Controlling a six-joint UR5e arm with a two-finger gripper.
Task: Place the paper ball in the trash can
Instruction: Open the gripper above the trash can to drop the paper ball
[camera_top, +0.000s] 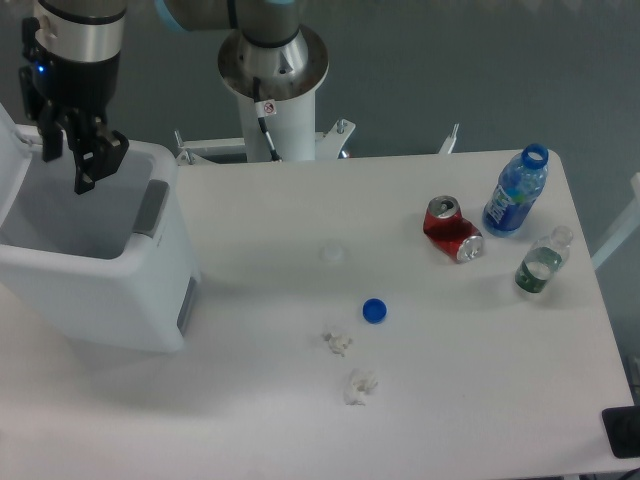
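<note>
The white trash can (110, 290) stands at the table's left end with its lid (12, 160) tipped up. My gripper (65, 172) hangs over the can's open mouth near its back rim. It is open, with nothing between its fingers. No paper ball shows in the part of the can's inside that I can see. Two small crumpled paper balls lie on the table: one (338, 343) below the blue cap, another (359, 385) nearer the front edge.
A blue cap (374, 311) and a white cap (330, 254) lie mid-table. At the right are a crushed red can (452, 228), a blue bottle (516, 192) and a clear bottle (540, 262). The arm's base (273, 70) stands behind the table.
</note>
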